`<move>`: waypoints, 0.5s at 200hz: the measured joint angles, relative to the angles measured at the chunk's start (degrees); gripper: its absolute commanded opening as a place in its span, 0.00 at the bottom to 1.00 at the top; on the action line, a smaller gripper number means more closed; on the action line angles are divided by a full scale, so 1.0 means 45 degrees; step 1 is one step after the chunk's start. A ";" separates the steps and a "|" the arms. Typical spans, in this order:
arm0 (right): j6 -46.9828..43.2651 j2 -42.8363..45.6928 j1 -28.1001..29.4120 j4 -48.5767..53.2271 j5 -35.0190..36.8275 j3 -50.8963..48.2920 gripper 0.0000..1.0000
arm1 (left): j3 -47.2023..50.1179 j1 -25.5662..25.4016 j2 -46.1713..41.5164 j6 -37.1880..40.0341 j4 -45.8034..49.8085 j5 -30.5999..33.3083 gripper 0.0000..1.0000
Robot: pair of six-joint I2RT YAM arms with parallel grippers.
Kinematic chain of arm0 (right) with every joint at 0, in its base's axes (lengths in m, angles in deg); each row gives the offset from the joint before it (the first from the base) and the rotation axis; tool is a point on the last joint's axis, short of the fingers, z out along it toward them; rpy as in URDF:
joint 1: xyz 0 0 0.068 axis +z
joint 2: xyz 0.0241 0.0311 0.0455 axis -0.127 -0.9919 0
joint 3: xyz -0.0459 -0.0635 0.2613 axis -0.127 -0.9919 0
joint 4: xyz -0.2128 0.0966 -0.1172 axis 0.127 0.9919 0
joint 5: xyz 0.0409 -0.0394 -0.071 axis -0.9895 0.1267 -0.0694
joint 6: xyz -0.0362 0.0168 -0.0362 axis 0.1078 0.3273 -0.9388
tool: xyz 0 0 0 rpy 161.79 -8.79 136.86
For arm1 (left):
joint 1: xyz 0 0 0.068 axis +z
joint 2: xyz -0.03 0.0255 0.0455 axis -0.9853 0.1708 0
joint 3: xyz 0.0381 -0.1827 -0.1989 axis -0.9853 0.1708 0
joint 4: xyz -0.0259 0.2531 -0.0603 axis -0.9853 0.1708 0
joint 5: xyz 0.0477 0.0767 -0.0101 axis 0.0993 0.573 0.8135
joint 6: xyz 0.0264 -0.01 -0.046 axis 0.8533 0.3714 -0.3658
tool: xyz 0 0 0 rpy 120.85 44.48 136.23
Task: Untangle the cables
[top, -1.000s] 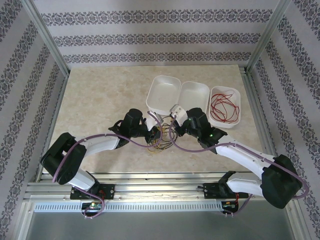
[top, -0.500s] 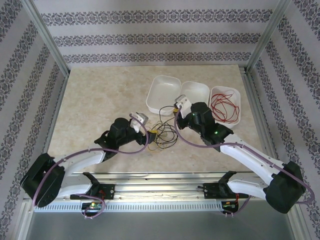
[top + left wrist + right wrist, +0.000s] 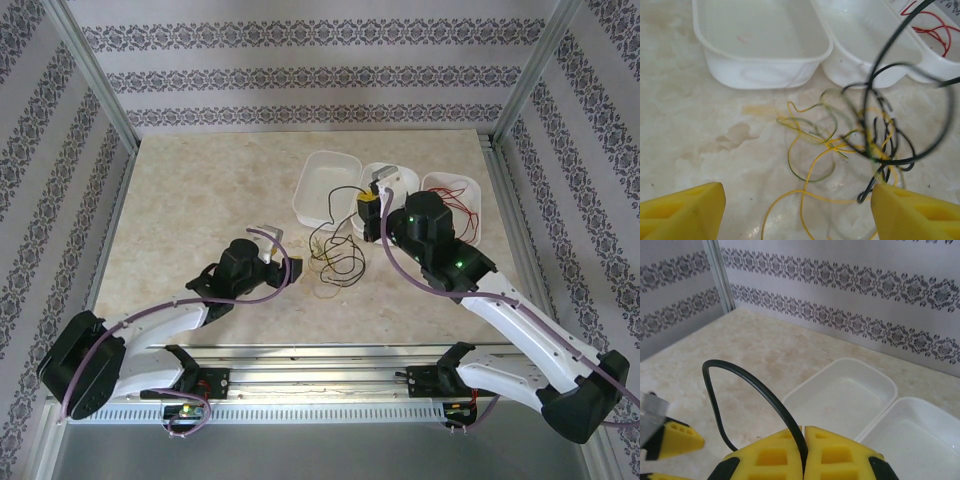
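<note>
A robot lab test cell: aluminium frame posts [image 3: 97,85], patterned wallpaper panels [image 3: 300,75], two robot arms [image 3: 170,318] bolted to a rail beside a marble-look surface [image 3: 200,200].

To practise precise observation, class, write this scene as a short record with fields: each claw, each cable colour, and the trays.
left claw: open, holding nothing
right claw: shut on the black cable, raised off the table
yellow cable: loose on the table, crossing black loops
red cable: inside the right-hand tray
left-hand tray: empty
</note>
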 measured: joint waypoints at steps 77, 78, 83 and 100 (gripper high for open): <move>0.0763 -0.0194 0.0559 0.0199 0.1098 0.0471 0.00 | 0.0044 0.0000 0.1583 -0.0947 -0.2127 -0.1399 0.60; 0.0763 -0.0199 0.0559 0.0199 0.1112 0.0481 0.00 | 0.0049 0.0000 0.1579 -0.0942 -0.2157 -0.1409 0.60; 0.0797 -0.0291 0.0559 0.0209 0.1239 0.0549 0.00 | 0.0087 0.0000 0.1549 -0.0942 -0.2356 -0.1481 0.59; 0.0942 -0.0554 0.0568 0.0223 0.1613 0.0772 0.00 | 0.0389 0.0000 0.1268 -0.0879 -0.2924 -0.1545 0.60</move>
